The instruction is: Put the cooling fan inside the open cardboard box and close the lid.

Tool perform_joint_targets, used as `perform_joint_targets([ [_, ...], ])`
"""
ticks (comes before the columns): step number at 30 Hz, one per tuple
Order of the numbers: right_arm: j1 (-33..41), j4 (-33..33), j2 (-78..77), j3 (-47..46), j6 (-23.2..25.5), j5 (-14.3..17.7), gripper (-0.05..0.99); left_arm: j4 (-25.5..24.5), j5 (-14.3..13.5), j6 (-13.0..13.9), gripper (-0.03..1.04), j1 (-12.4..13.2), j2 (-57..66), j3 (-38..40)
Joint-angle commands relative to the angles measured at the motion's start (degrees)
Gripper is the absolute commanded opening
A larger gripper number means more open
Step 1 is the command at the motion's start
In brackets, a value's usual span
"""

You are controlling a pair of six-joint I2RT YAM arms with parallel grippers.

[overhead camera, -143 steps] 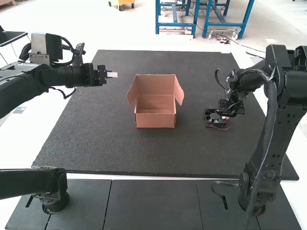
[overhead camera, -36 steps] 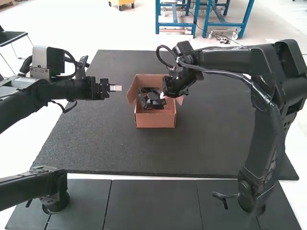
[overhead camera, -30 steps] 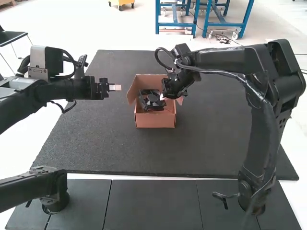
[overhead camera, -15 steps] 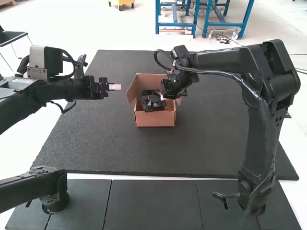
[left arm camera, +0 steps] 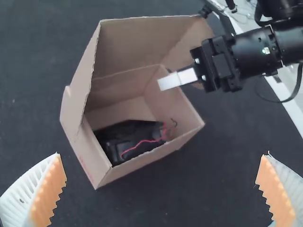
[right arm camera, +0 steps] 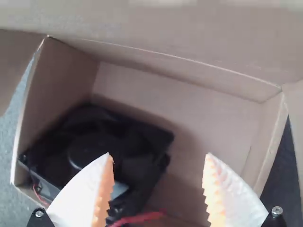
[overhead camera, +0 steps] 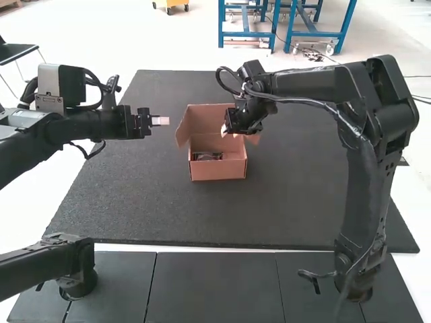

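Looking down over the table, we find the cooling fan (overhead camera: pixel 205 155) lying inside the cardboard box (overhead camera: pixel 217 169), low on its floor and nearer the left wall. The box sits around the middle of the black mat (overhead camera: pixel 135 195). Its lid (overhead camera: pixel 210 116) stands up along the far side, and the side flaps are spread outward, so the top is open.

In the left wrist view, we see the fan (left arm camera: pixel 132 139) as a dark square block, with a thin red wire (left arm camera: pixel 138 146) across it, resting against the inside of the box (left arm camera: pixel 92 165).

The right gripper (overhead camera: pixel 232 128) hangs over the far right part of the opening. Its fingers are parted and nothing is between them. In its own view, the right gripper (right arm camera: pixel 158 161) looks straight down past the brown wall (right arm camera: pixel 189 109) at the fan (right arm camera: pixel 94 146) below. We cannot tell whether it touches the cardboard.

The left gripper (overhead camera: pixel 160 122) is held above the mat to the left of the box, apart from it. Its ribbed fingers (left arm camera: pixel 45 189) are spread wide and hold nothing. From there we also see the right gripper (left arm camera: pixel 171 80) with one white finger over the opening.
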Motion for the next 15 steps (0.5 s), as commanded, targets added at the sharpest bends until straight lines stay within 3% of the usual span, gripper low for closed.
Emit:
perform_joint_targets([
  [1, 0.3, -0.4, 0.1, 1.7, -0.4, 1.2, 0.47, 0.1, 0.8, -0.4, 0.95, 0.3, -1.1, 2.5],
  [9, 0.3, -8.4, -1.8, 4.9, -0.9, 1.3, 0.54, 0.0, 0.7, -0.4, 0.95, 0.2, -1.1, 2.5],
  [15, 1.2, -8.5, -1.6, 3.3, -2.5, 0.3, 0.54, -0.1, 0.8, -0.4, 0.95, 0.2, -1.1, 2.6],
])
